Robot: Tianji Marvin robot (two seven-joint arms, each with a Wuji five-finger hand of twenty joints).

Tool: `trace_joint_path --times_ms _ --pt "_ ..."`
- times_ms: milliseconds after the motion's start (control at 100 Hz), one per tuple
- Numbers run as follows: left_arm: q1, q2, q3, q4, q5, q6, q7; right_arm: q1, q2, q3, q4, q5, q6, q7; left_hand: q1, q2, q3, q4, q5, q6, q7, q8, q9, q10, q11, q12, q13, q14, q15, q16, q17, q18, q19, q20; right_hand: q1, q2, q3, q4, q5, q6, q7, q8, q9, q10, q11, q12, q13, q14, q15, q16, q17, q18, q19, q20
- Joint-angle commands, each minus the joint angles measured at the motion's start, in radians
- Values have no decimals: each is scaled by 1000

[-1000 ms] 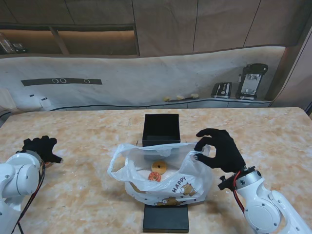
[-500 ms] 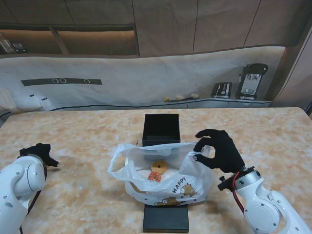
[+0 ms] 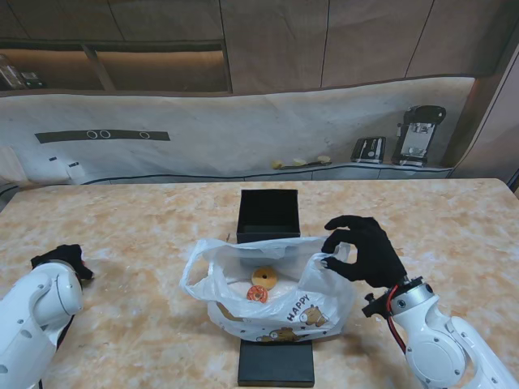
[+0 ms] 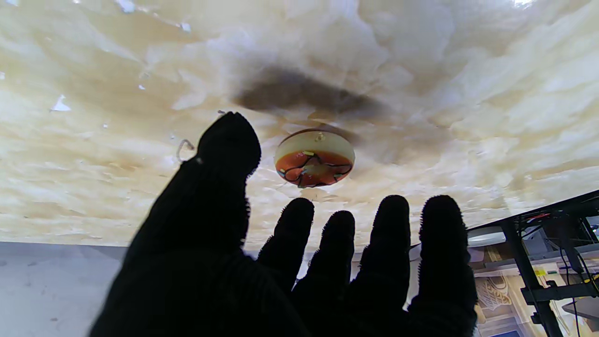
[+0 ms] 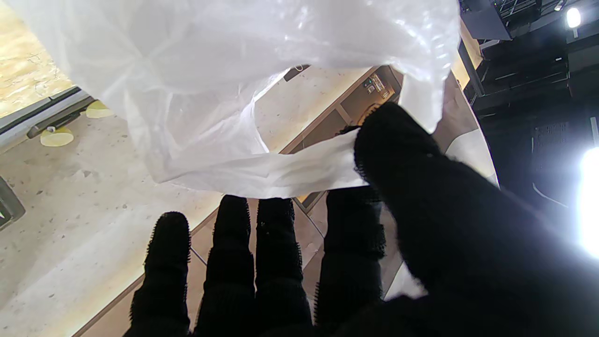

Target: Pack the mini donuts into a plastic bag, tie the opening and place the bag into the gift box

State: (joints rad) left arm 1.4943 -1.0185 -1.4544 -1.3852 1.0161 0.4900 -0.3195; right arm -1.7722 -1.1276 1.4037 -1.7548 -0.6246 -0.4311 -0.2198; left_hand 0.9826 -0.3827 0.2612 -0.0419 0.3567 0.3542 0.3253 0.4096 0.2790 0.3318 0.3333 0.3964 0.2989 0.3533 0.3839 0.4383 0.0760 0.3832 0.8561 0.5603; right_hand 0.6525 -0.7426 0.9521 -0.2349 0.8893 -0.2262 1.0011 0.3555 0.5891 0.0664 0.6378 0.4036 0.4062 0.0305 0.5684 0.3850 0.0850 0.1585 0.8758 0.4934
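Observation:
A white plastic bag (image 3: 268, 292) with a "HAPPY" print lies open mid-table, two mini donuts (image 3: 262, 279) inside it. My right hand (image 3: 366, 250) pinches the bag's right rim between thumb and index finger; the right wrist view shows the bag (image 5: 243, 93) caught under the thumb. The black gift box (image 3: 268, 212) stands open just beyond the bag. My left hand (image 3: 62, 258) sits at the table's far left, mostly hidden behind its own arm. In the left wrist view the left hand (image 4: 299, 262) is spread open, with a red-iced donut (image 4: 314, 157) on the table just beyond its fingertips.
A flat black lid (image 3: 276, 362) lies on the table nearer to me than the bag, partly under it. Small appliances (image 3: 420, 134) stand on the counter behind the table. The marble table's left edge is close to my left hand.
My left hand has drawn back toward me and to the left, sinking behind its arm. The right hand and the bag have not moved.

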Motion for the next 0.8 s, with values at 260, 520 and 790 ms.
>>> trace_joint_path --times_ms 260,520,790 --pt "-30 -4 27 48 -4 -3 4 -4 -1 -4 -1 -6 -1 20 12 -11 54 24 -55 21 38 14 -37 1 8 10 -31 3 3 16 -39 -5 -15 -40 18 -16 40 -4 32 -44 27 3 15 -13 1 -11 8 -2 3 18 0 -4 4 -7" --pt "-44 -5 45 79 -29 23 18 3 0 -9 0 -5 1 27 15 -28 104 23 -70 8 73 30 -29 -6 25 18 -12 -6 22 27 -21 -16 13 -28 18 -16 40 -5 32 -42 27 3 17 -13 1 -11 10 -2 3 18 0 -5 5 -7" --pt "-55 -19 69 112 -115 100 86 9 2 -7 1 -5 -4 37 17 -64 228 20 -105 -7 243 133 -2 -12 117 107 45 -10 135 110 25 -35 123 19 18 -16 40 -5 33 -43 27 2 17 -11 1 -11 8 -2 3 18 -1 -4 4 -7"
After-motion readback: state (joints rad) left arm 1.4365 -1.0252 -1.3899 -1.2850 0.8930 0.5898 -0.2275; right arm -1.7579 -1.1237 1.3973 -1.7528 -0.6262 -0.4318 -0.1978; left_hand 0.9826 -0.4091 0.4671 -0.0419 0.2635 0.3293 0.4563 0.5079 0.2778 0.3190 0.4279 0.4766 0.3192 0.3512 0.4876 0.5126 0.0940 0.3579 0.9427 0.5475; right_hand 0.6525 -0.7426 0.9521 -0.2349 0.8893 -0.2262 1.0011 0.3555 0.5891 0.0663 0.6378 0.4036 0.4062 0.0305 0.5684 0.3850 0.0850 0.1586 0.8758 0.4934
